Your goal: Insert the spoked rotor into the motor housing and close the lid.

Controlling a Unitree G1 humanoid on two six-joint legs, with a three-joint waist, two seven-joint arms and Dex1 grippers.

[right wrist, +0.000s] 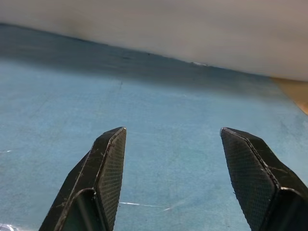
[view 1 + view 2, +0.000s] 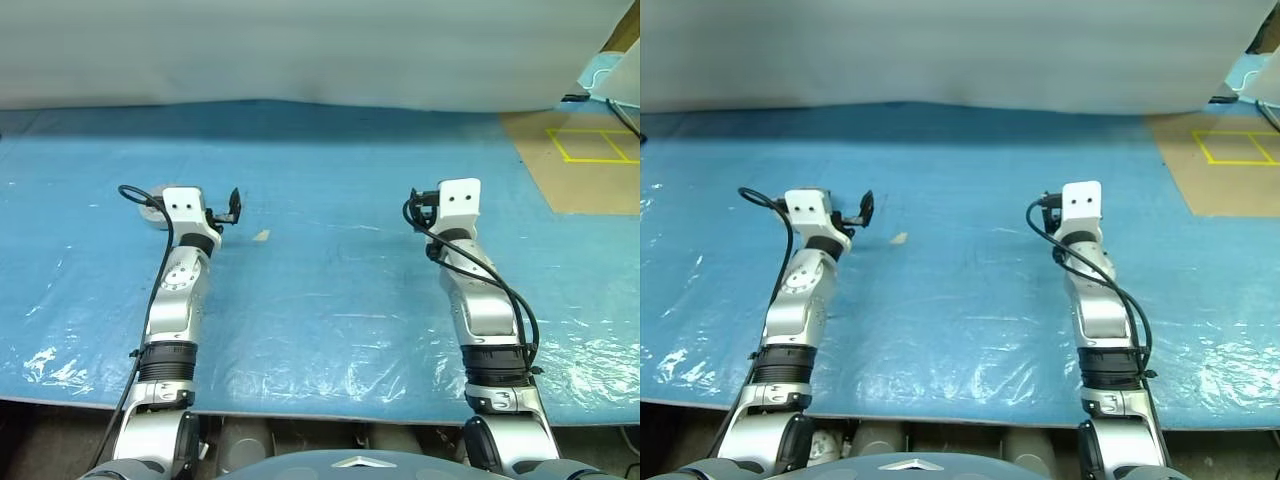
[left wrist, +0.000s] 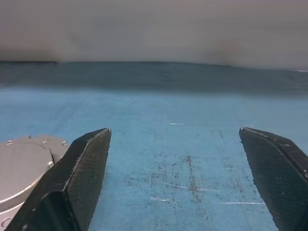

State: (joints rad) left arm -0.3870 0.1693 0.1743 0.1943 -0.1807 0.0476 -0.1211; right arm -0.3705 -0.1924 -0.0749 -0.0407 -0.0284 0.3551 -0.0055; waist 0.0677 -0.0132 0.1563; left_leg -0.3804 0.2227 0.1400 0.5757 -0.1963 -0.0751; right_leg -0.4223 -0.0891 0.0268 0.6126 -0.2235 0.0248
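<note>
The lid (image 3: 21,168), smooth pale face up and lying flat, sits closed on the blue tabletop (image 2: 330,290) just beside the left gripper (image 3: 175,144), at its 9 o'clock. The left gripper stands wide and the right gripper (image 1: 173,144) part open, both holding nothing, pointing toward 12 o'clock.
</note>
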